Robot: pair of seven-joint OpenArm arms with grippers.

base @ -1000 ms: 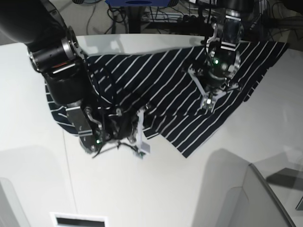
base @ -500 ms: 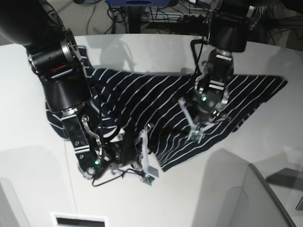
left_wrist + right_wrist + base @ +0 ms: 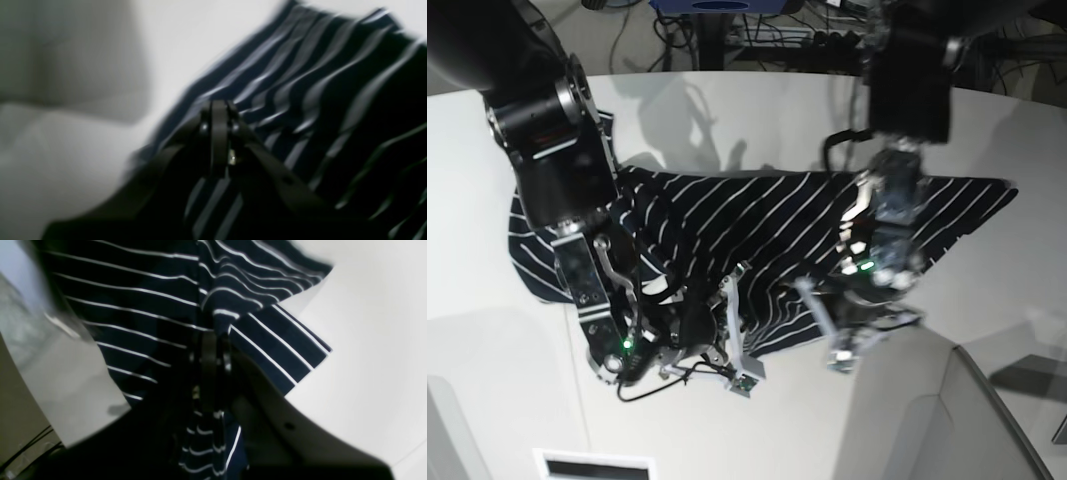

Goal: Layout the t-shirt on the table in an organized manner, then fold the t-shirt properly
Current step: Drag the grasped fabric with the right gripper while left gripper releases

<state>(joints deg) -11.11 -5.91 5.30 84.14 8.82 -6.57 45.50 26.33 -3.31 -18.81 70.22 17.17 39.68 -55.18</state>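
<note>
The t-shirt (image 3: 747,215), dark navy with thin white stripes, lies spread and rumpled across the middle of the table (image 3: 757,110). My right gripper (image 3: 727,340) is shut on a bunched fold of the t-shirt (image 3: 133,306) at its near left part; in the right wrist view the gripper (image 3: 210,336) pinches the cloth. My left gripper (image 3: 837,340) is shut on the t-shirt's near right edge. The left wrist view is blurred, with the gripper (image 3: 218,106) closed on striped fabric (image 3: 317,83) beside bare table (image 3: 83,140).
Cables and a dark stand base (image 3: 717,30) sit beyond the table's far edge. A white label (image 3: 592,465) lies at the front edge. A grey panel (image 3: 987,420) stands at the bottom right. A thin seam (image 3: 572,350) runs down the tabletop.
Both arms have moved toward the table's near edge, dragging the shirt with them. The shirt's far edge has slid away from the back of the table.
</note>
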